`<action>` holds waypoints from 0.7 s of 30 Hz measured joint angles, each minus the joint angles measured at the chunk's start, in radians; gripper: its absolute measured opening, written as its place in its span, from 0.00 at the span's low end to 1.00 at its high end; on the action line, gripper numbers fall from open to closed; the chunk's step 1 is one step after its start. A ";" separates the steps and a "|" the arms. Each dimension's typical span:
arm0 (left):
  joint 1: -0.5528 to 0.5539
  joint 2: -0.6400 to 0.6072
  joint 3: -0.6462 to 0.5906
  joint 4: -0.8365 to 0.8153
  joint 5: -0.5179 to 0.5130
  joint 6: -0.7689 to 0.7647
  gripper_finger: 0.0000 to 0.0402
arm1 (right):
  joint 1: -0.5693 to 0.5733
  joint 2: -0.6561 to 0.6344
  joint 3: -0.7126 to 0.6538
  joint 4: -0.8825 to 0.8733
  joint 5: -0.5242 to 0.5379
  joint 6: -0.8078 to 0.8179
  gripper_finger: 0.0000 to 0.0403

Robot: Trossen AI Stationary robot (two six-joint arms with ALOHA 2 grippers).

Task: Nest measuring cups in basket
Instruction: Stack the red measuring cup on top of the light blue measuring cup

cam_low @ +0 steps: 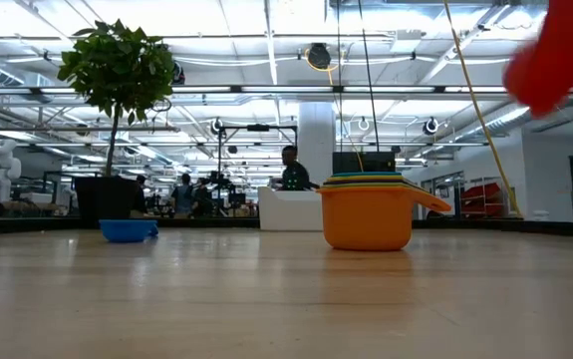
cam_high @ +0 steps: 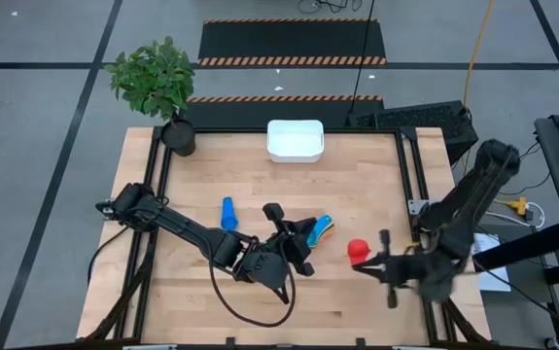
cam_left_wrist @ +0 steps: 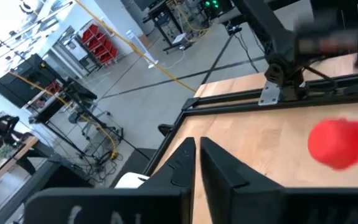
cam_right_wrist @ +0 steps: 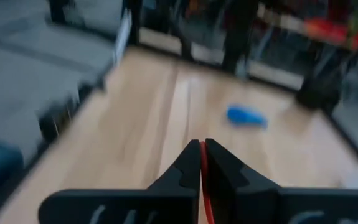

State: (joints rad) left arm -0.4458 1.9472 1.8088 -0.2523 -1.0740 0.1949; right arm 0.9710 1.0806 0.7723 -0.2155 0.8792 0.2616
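Right gripper (cam_right_wrist: 202, 163) is closed on the small red plastic measuring cup (cam_high: 358, 250), lifted; left gripper (cam_left_wrist: 197, 163) is closed, empty, high above the table.

- table (cam_high: 357, 292) is light wood planks, smooth with a bit of sheen
- orange cup (cam_low: 366, 219) looks like smooth plastic, slightly glossy
- basket (cam_high: 295, 140) is plain white plastic, kinda matt
- left gripper (cam_left_wrist: 197, 163) fingers look like matt black plastic
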 joint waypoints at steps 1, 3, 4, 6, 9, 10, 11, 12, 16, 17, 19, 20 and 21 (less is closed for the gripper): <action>0.000 0.000 0.000 0.000 0.000 -0.010 0.09 | 0.018 -0.036 0.000 0.032 0.028 -0.045 0.00; -0.001 0.000 0.000 0.001 0.000 -0.032 0.14 | 0.048 -0.091 0.000 0.103 0.070 -0.146 0.00; -0.001 0.000 0.000 0.002 0.001 -0.045 0.18 | 0.060 -0.115 -0.005 0.154 0.083 -0.200 0.00; -0.001 0.000 0.000 0.012 0.002 -0.067 0.25 | 0.076 -0.159 -0.030 0.274 0.083 -0.316 0.00; 0.007 0.000 0.000 0.027 0.040 -0.111 0.37 | 0.084 -0.217 -0.079 0.476 0.006 -0.466 0.00; 0.012 0.000 0.000 0.030 0.073 -0.139 0.41 | 0.084 -0.233 -0.101 0.542 -0.032 -0.508 0.00; 0.019 0.000 0.000 0.030 0.108 -0.168 0.44 | 0.084 -0.247 -0.125 0.609 -0.067 -0.546 0.00; 0.028 0.000 0.000 0.030 0.150 -0.194 0.47 | 0.082 -0.261 -0.149 0.672 -0.103 -0.579 0.00; 0.063 0.007 0.000 0.029 0.359 -0.285 0.55 | 0.062 -0.305 -0.238 0.877 -0.231 -0.656 0.00; 0.069 0.012 0.000 0.026 0.401 -0.305 0.56 | 0.056 -0.317 -0.255 0.919 -0.264 -0.667 0.00; 0.077 0.029 0.000 0.026 0.440 -0.356 0.56 | 0.043 -0.335 -0.277 0.987 -0.323 -0.679 0.00; 0.078 0.036 0.000 0.033 0.443 -0.389 0.55 | 0.036 -0.342 -0.282 1.011 -0.354 -0.682 0.00; 0.078 0.043 -0.001 0.046 0.446 -0.426 0.55 | 0.029 -0.348 -0.286 1.026 -0.384 -0.682 0.00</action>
State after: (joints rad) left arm -0.3676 1.9903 1.8080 -0.2060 -0.6278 -0.2308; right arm 0.9996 0.7324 0.4865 0.8103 0.4953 -0.4209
